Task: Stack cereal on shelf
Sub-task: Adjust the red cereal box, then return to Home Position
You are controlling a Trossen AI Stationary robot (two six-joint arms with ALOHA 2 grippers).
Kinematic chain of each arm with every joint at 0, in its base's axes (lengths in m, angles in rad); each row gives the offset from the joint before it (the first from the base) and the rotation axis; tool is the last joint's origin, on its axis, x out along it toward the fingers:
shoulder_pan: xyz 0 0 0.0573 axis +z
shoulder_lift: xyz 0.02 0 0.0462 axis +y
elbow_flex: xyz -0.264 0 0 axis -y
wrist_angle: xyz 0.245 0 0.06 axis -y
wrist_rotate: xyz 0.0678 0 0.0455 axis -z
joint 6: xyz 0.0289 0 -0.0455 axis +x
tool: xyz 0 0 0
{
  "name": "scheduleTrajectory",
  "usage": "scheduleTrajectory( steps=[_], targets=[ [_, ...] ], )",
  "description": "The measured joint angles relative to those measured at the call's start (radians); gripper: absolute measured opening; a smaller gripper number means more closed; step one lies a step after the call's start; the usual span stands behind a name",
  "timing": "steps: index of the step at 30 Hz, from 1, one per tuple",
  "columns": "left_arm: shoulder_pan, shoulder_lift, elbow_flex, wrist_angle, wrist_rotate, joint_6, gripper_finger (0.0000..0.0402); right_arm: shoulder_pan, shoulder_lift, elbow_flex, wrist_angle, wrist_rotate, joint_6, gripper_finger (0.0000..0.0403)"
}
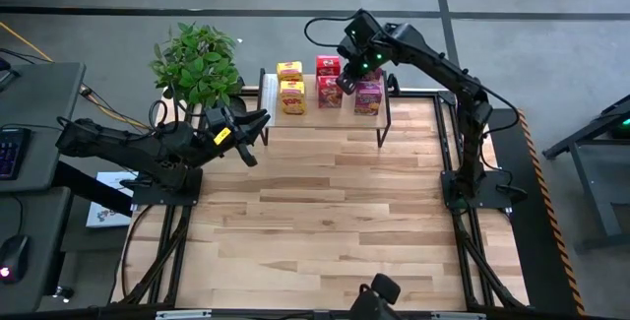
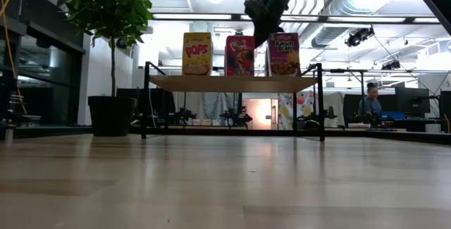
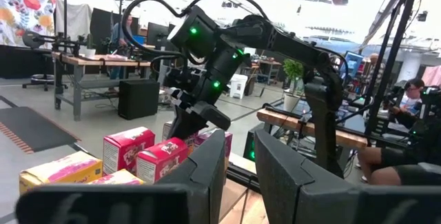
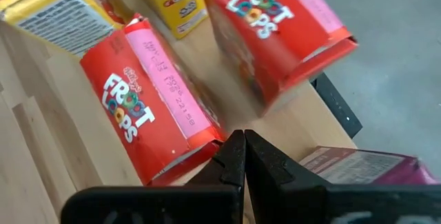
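Observation:
The shelf (image 1: 325, 116) (image 2: 232, 83) stands at the table's far edge. Cereal boxes stand upright on it in two rows: yellow (image 1: 291, 95) (image 2: 197, 53), red (image 1: 330, 92) (image 2: 239, 54) (image 4: 148, 114) and pink (image 1: 368, 97) (image 2: 284, 53) (image 4: 365, 165), with another yellow (image 1: 289, 69) and red (image 1: 328, 63) (image 4: 275, 24) behind them. My right gripper (image 1: 346, 82) (image 4: 243, 156) is shut and empty, slanting down over the gap between the red and pink boxes. My left gripper (image 1: 258, 119) (image 3: 238, 172) waits raised at the table's left, open and empty.
A potted plant (image 1: 197, 64) (image 2: 106, 17) stands left of the shelf, close to my left gripper. Bare wooden tabletop (image 1: 325, 212) stretches from the shelf to the near edge. A desk (image 1: 30, 123) sits off the table's left side. A person (image 2: 370, 102) sits far back in the room.

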Motion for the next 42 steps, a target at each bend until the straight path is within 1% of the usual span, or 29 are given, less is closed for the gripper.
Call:
scheduleTrajectory(
  steps=[4, 9, 14, 19, 21, 23, 27, 29, 31, 35, 37, 39, 42],
  targets=[
    [0.000, 0.000, 0.000, 0.000, 0.000, 0.000, 0.0070, 0.007, 0.000, 0.000, 0.000, 0.003, 0.000, 0.0000],
    [0.000, 0.000, 0.000, 0.000, 0.000, 0.000, 0.0070, 0.006, -0.008, 0.003, 0.001, 0.041, -0.015, 0.0000],
    [0.000, 0.000, 0.000, 0.000, 0.000, 0.000, 0.0070, 0.002, -0.042, 0.018, 0.003, 0.053, -0.017, 0.0000],
    [0.000, 0.000, 0.000, 0.000, 0.000, 0.003, 0.0070, 0.004, -0.097, 0.019, 0.014, 0.039, -0.031, 0.0000],
    [0.000, 0.000, 0.000, -0.001, 0.002, -0.005, 0.0070, 0.007, -0.121, 0.019, 0.012, 0.006, -0.037, 0.0000],
    [0.000, 0.000, 0.000, -0.001, 0.029, -0.033, 0.0070, 0.014, -0.149, 0.019, 0.010, -0.048, -0.050, 0.0000],
    [0.000, -0.004, 0.000, -0.002, 0.146, -0.038, 0.0070, 0.044, -0.223, -0.019, 0.009, -0.115, -0.076, 0.0000],
    [0.000, -0.004, 0.000, -0.003, 0.181, -0.030, 0.0070, 0.065, -0.278, -0.081, 0.023, -0.123, -0.076, 0.0000],
    [0.000, -0.005, 0.000, -0.004, 0.200, -0.025, 0.0070, 0.092, -0.350, -0.181, 0.070, -0.137, -0.069, 0.0000],
    [0.013, -0.010, 0.000, -0.003, 0.257, -0.025, 0.0070, 0.153, -0.550, -0.478, 0.279, -0.179, 0.004, 0.0000],
    [0.034, -0.010, 0.000, -0.005, 0.335, -0.026, 0.0070, 0.190, -0.662, -0.648, 0.422, -0.182, 0.076, 0.0000],
    [0.070, -0.016, 0.000, -0.005, 0.436, -0.027, 0.0068, 0.229, -0.770, -0.801, 0.556, -0.181, 0.139, 0.0000],
    [0.138, -0.015, 0.000, -0.015, 0.568, -0.062, 0.0059, 0.280, -0.907, -0.989, 0.760, -0.171, 0.241, 0.0000]
  ],
)
